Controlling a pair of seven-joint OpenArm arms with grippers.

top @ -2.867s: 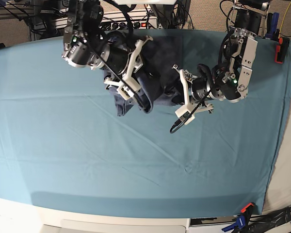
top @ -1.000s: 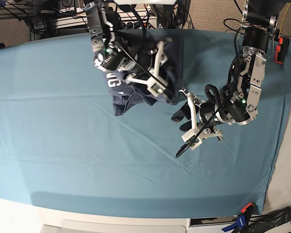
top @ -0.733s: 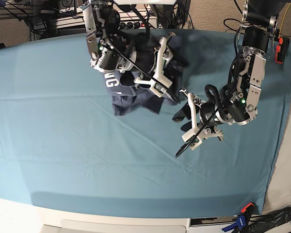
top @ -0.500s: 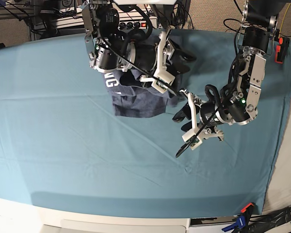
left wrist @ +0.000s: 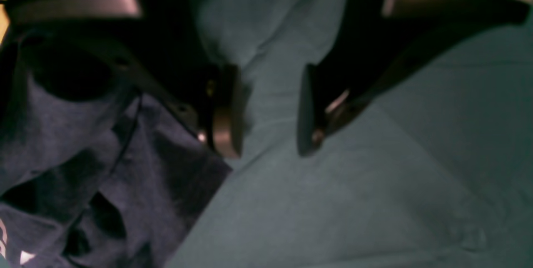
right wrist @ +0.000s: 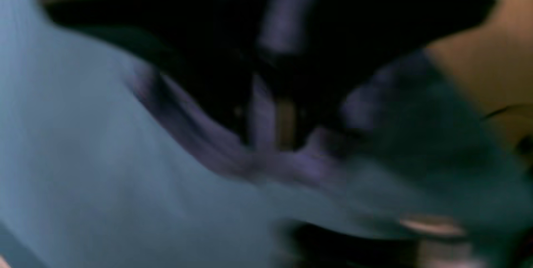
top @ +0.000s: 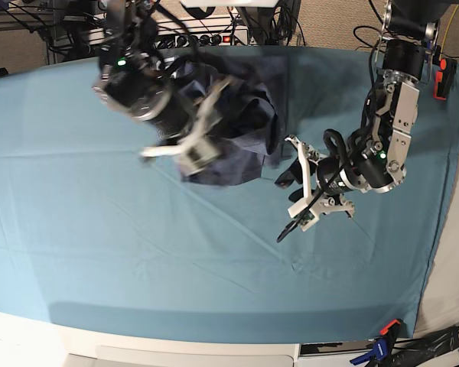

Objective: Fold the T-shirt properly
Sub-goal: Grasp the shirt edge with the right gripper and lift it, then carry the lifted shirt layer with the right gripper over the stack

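The T-shirt point(top: 245, 126) lies bunched, dark blue-grey, at the back middle of the teal table cloth point(top: 99, 245). In the base view my right gripper point(top: 185, 151) is a motion blur over the shirt's left part. Its wrist view is blurred too, but a strip of T-shirt point(right wrist: 195, 143) fabric runs between the slightly open jaws of the right gripper point(right wrist: 270, 135). My left gripper point(top: 289, 191) hangs open just right of the shirt. From the wrist, the left gripper point(left wrist: 266, 110) has only table cloth between its fingers, with the T-shirt point(left wrist: 104, 168) to the lower left.
Cables and equipment point(top: 199, 34) crowd the table's back edge. A red object point(top: 444, 76) sits at the back right corner, and a clamp point(top: 382, 344) grips the cloth at the front right. The cloth's right edge drops off near the left arm.
My right arm shifted a little left over the shirt and its jaws opened slightly. The shirt's white lettering is now covered in the base view. The left arm barely moved and stayed open.
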